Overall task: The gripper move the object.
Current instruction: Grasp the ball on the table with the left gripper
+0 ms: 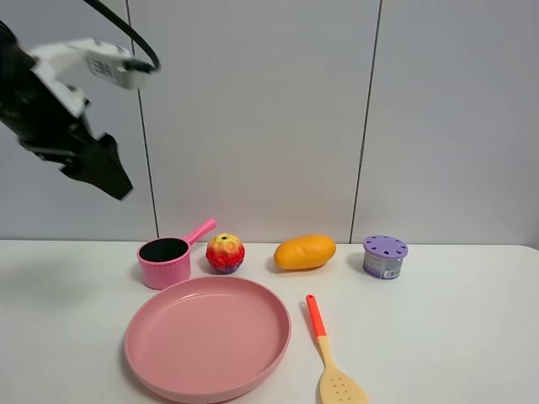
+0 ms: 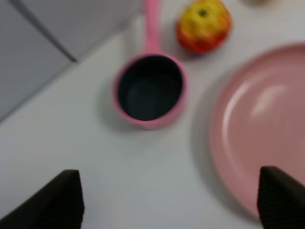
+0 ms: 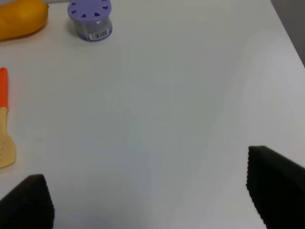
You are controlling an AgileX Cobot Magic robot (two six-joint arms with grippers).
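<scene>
The object, a small bumpy toy fruit point(image 1: 225, 253), red with a yellow top, stands on the white table between the pink pot and the mango. It also shows in the left wrist view point(image 2: 204, 25). My left gripper point(image 1: 108, 172) hangs high above the table's left side, well up and to the left of the fruit. In its wrist view the left gripper point(image 2: 171, 210) is open and empty, with fingertips point(image 2: 62, 200) far apart. My right gripper point(image 3: 150, 200) is open and empty over bare table, and is out of the exterior view.
A small pink pot point(image 1: 164, 259) stands left of the fruit. A large pink plate point(image 1: 208, 337) lies in front. An orange mango point(image 1: 305, 252), a purple-lidded can point(image 1: 385, 257) and an orange-handled spatula point(image 1: 333, 362) lie to the right.
</scene>
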